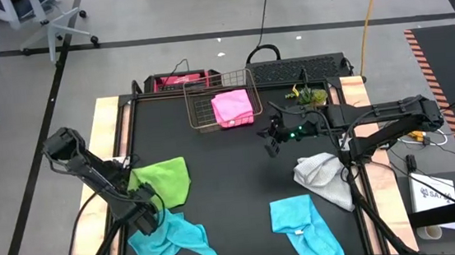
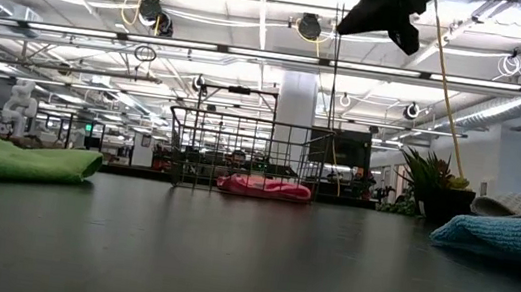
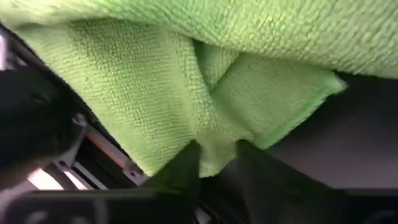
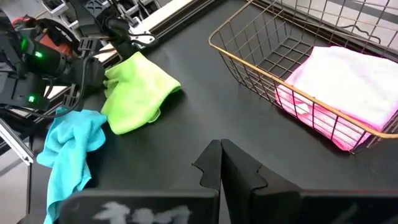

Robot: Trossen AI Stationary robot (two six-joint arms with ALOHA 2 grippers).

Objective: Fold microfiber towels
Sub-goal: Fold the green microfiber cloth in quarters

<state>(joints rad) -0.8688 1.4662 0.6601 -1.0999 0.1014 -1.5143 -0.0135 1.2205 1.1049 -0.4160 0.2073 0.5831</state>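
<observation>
The lime green towel lies rumpled at the table's left, and my left gripper is at its near-left edge, closing on it. A turquoise towel lies bunched just nearer. A second turquoise towel and the light grey towel lie at the right. The pink towel rests folded inside the copper wire basket. My right gripper hangs shut and empty above the table's middle. My left gripper is closing on an edge of the lime green towel between its two fingers, coming steeply from above. The cloth there is bunched, and I cannot tell how many layers. The rest of the towel lies slack on the table.
The table's metal frame runs close beside my left gripper. A potted plant and a keyboard sit at the far edge. Bare black tabletop lies between the towels.
</observation>
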